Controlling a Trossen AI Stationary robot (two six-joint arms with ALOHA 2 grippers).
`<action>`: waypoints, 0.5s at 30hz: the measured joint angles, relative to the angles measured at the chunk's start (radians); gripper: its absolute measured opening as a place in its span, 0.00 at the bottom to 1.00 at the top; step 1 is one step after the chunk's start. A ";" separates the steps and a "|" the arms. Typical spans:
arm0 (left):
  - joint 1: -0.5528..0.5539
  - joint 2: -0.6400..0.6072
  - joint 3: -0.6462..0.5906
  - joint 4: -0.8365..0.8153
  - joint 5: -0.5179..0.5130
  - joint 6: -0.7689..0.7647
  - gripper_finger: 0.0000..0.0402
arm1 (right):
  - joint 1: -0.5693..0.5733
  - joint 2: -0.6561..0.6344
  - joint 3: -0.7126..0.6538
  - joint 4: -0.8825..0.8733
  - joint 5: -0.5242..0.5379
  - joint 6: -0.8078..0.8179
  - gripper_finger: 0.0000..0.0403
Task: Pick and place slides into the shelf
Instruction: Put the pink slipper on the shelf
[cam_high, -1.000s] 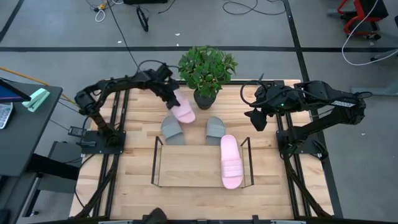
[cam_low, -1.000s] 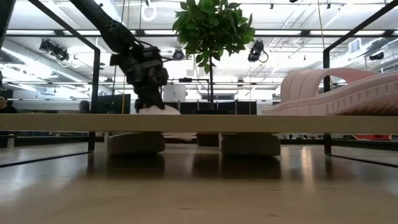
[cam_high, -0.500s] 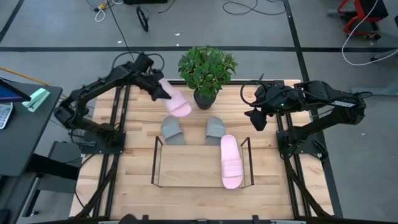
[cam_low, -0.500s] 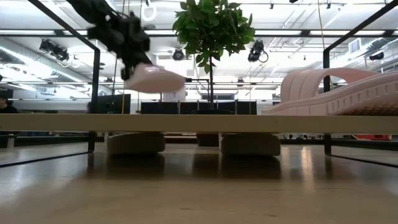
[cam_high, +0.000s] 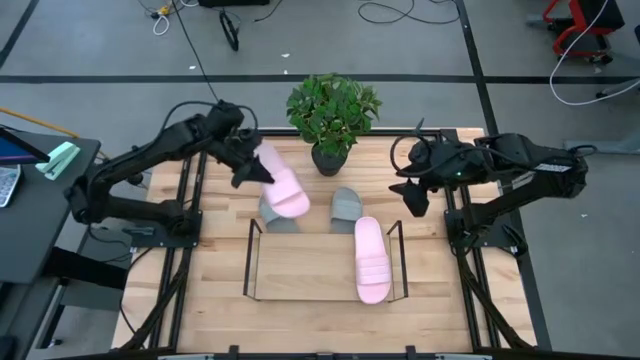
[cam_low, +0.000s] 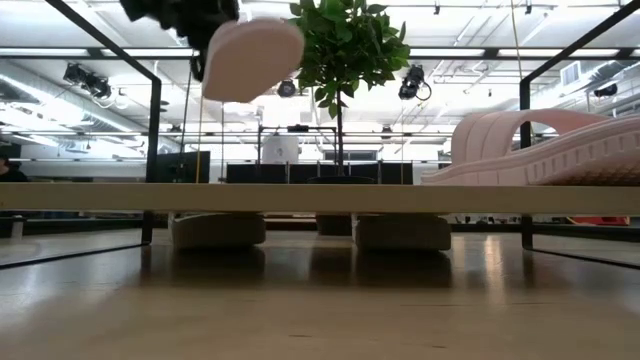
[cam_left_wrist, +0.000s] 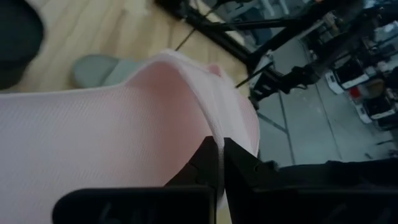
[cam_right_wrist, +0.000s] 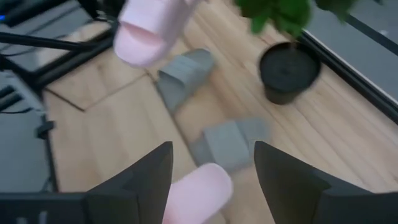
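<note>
The wooden table (cam_high: 210, 300) carries everything here, and on its near half stands the shelf (cam_high: 300, 268), a black wire frame around a light wood board. One pale pink slide (cam_high: 371, 259) lies on the right end of that board, running front to back; in the low view the same slide (cam_low: 545, 150) shows side-on atop the board's edge.

Behind the shelf, a potted plant (cam_high: 333, 110) stands at the table's back edge. Two grey slides sit on the table between plant and shelf: the left grey slide (cam_high: 276, 213) and the right grey slide (cam_high: 346, 205), near each other but apart.

The left gripper (cam_high: 244, 163) is clamped on the rim of the second pink slide (cam_high: 283, 186), holding it in the air above the left grey slide (the low view shows this slide (cam_low: 250, 57) well above the shelf board, sole facing the camera). In the left wrist view the dark fingers (cam_left_wrist: 208, 165) pinch the slide's thin edge.

The right gripper (cam_high: 416, 195) hangs over the table's right side beside the shelf's back corner, its fingers (cam_right_wrist: 140, 180) spread wide and holding nothing.
</note>
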 joint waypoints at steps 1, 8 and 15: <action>-0.022 0.000 0.000 0.027 -0.010 -0.021 0.03 | 0.016 0.000 0.000 0.011 0.000 0.004 0.57; -0.164 0.019 0.000 0.202 -0.073 -0.132 0.03 | 0.120 0.000 0.000 0.053 0.022 0.066 0.56; -0.274 0.054 0.000 0.279 -0.112 -0.144 0.03 | 0.225 0.000 0.000 0.053 0.096 0.158 0.54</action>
